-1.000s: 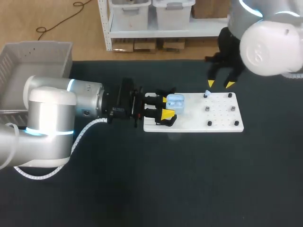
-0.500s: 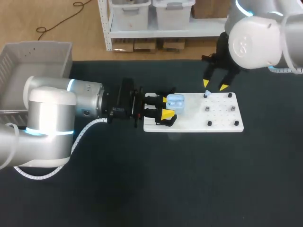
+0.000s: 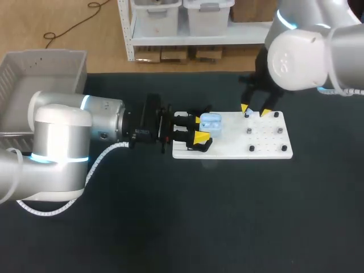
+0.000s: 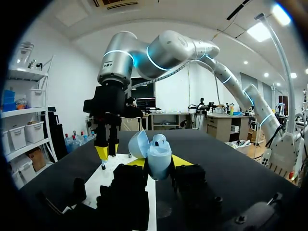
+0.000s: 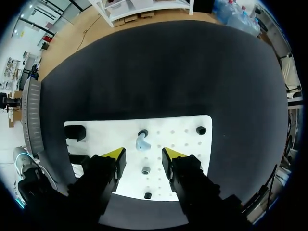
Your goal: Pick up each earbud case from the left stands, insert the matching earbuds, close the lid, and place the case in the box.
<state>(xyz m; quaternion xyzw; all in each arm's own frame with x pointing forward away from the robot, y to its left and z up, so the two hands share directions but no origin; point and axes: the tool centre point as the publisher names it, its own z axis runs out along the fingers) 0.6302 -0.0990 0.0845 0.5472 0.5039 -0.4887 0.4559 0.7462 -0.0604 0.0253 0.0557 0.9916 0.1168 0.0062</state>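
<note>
1. Head view: the left gripper point(image 3: 200, 129) lies level above the left end of a flat white perforated board point(image 3: 267, 142), which sits on the black table top point(image 3: 199, 216).
   - Its yellow tips are clamped on either side of a light blue plastic earbud case point(image 3: 210, 121), which is held with its lid open.
   - The right gripper point(image 3: 254, 110) points down at the board's far edge, near the middle. Its fingers are set a little apart.
   - The earbud there can be made out between the tips.
   - Short black pegs point(image 3: 277, 115) stand on the right half of the board.
   - A grey plastic box point(image 3: 45, 60) sits at the far left of the table, well apart from the board.

2. Left wrist view: the left gripper point(image 4: 158, 163) grips the light blue plastic earbud case point(image 4: 159, 156) between its two fingers.
   - The case's rounded lid point(image 4: 138, 143) is tipped open to one side.
   - Ahead and to one side, the right gripper point(image 4: 107, 152) hangs over the flat white perforated board point(image 4: 113, 171), its tips just above the surface.

3. Right wrist view: the right gripper point(image 5: 143, 156) looks straight down on the flat white perforated board point(image 5: 180, 137), and its fingers are spread.
   - A small light blue earbud point(image 5: 142, 142) stands on a peg just ahead of the gap between them. Neither finger touches it.
   - More black pegs point(image 5: 201, 130) dot the board.
   - The left arm point(image 5: 29, 180) shows at the board's other end.
</note>
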